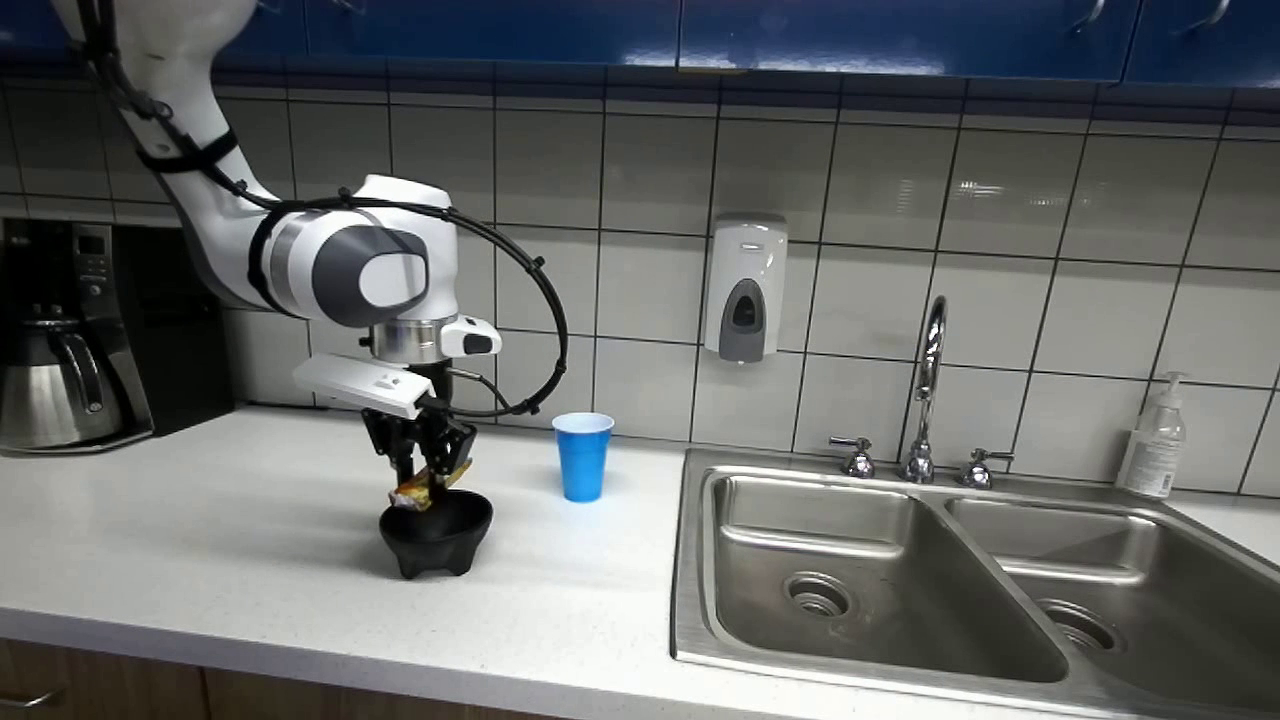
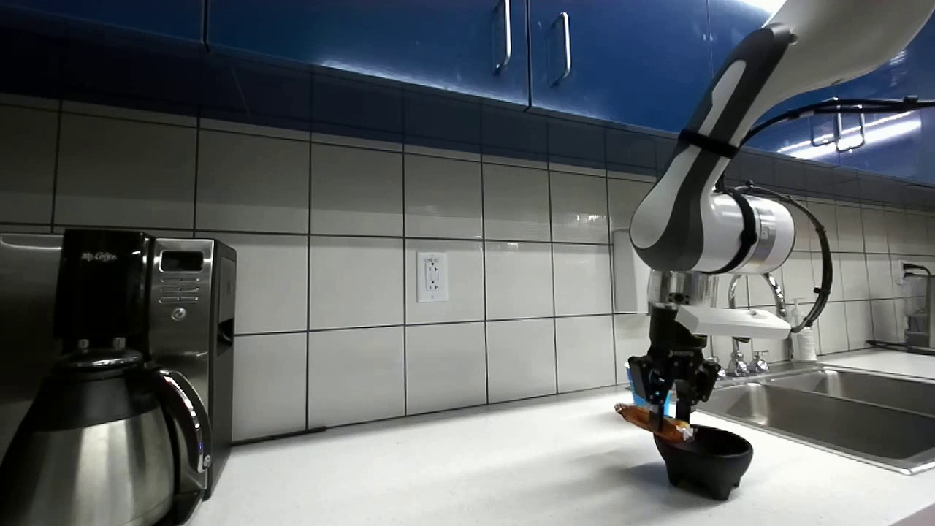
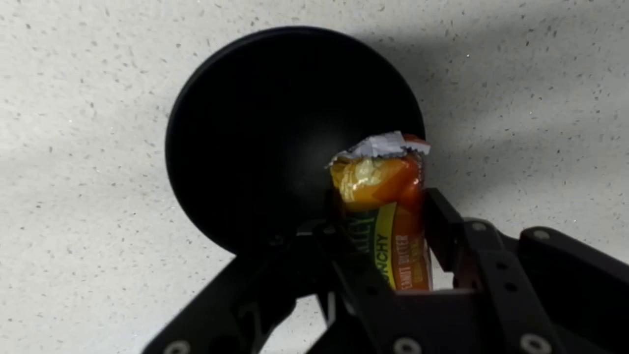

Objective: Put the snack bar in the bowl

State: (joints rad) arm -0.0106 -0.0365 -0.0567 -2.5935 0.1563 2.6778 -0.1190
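Note:
The black bowl (image 1: 435, 545) stands upright on the white counter in both exterior views (image 2: 707, 462). My gripper (image 1: 422, 484) is above the bowl's rim, also in an exterior view (image 2: 670, 419), and is shut on the snack bar. The yellow-orange wrapped snack bar (image 1: 408, 497) is tilted in an exterior view (image 2: 637, 417), its lower end at the bowl's rim. In the wrist view, the fingers (image 3: 382, 202) grip the bar (image 3: 376, 183) by its sides. Its front end overlaps the right part of the bowl (image 3: 255, 132); its rear is hidden by the gripper.
A blue cup (image 1: 583, 460) stands behind and beside the bowl, partly hidden in an exterior view (image 2: 634, 391). A steel double sink (image 1: 690, 560) is set in the counter. A coffee maker (image 2: 193, 292) stands at the far end. A tiled wall (image 1: 640, 290) and blue cabinets (image 1: 500, 30) bound the back.

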